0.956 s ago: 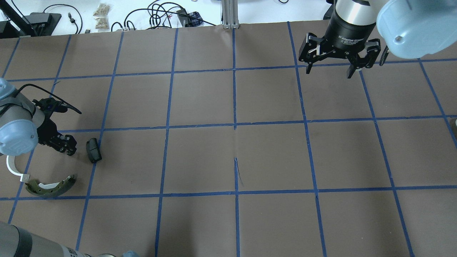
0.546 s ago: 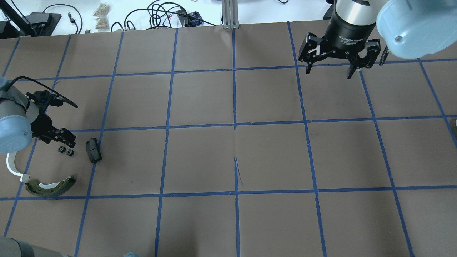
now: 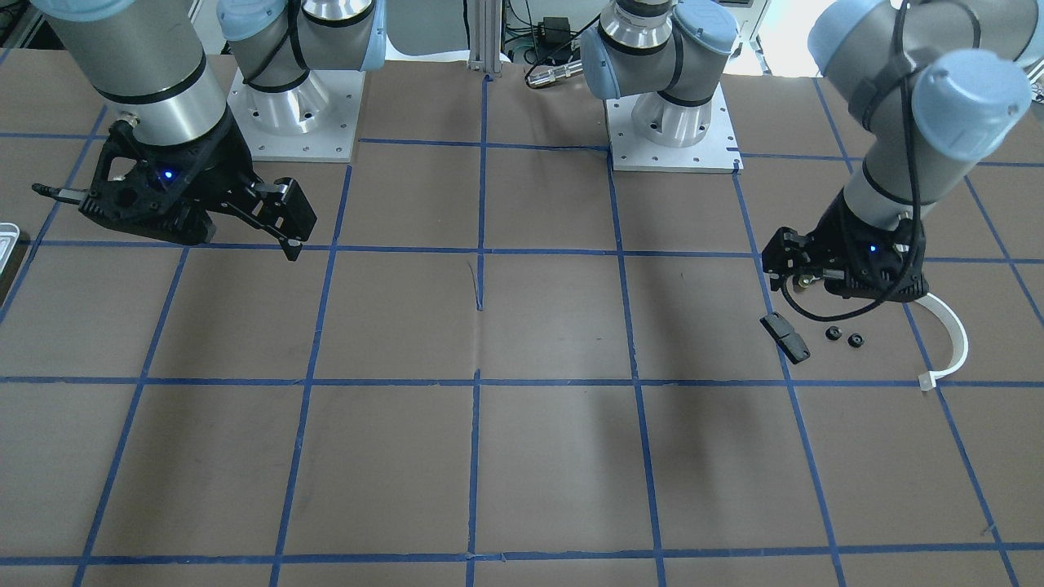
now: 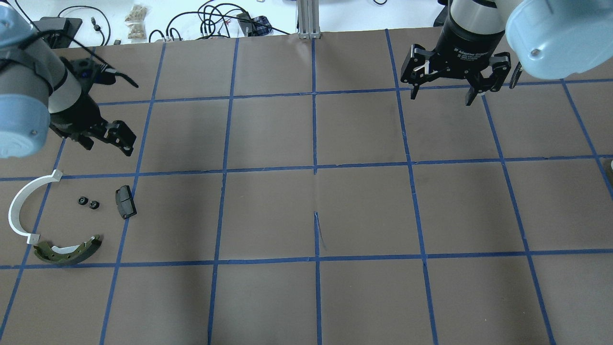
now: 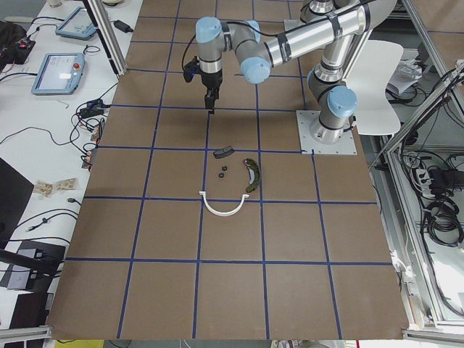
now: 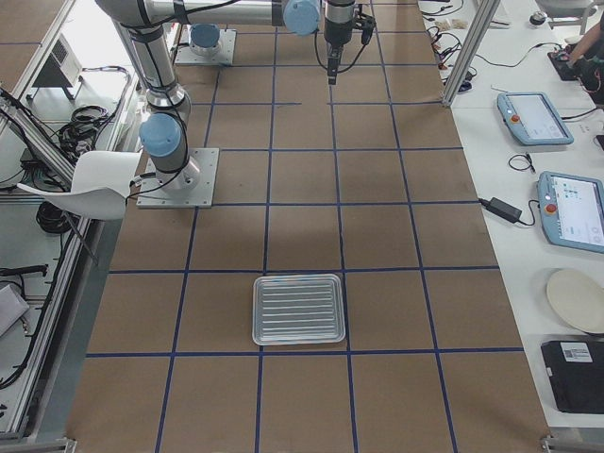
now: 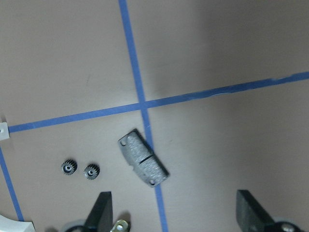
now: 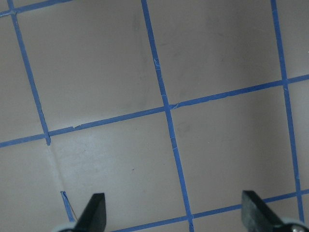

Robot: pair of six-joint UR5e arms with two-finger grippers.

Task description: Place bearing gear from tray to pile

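Two small black bearing gears (image 4: 88,202) lie side by side on the table in the pile, also in the left wrist view (image 7: 80,169). Around them are the black block (image 4: 125,201), the white half-ring (image 4: 21,211) and the brake shoe (image 4: 67,251). My left gripper (image 4: 107,143) is open and empty, raised above and beyond the pile; its fingers (image 7: 101,212) stand wide apart. My right gripper (image 4: 442,98) is open and empty at the far right, over bare table (image 8: 175,217). The silvery tray (image 6: 298,309) looks empty.
The table is brown paper with a blue tape grid. Cables and small items lie beyond its far edge (image 4: 215,19). A corner of the tray (image 3: 6,240) shows at the front-facing view's left edge.
My left gripper has lifted off the pile and moved toward the far side. The two gears it covered now lie free on the table. The right arm has not moved.
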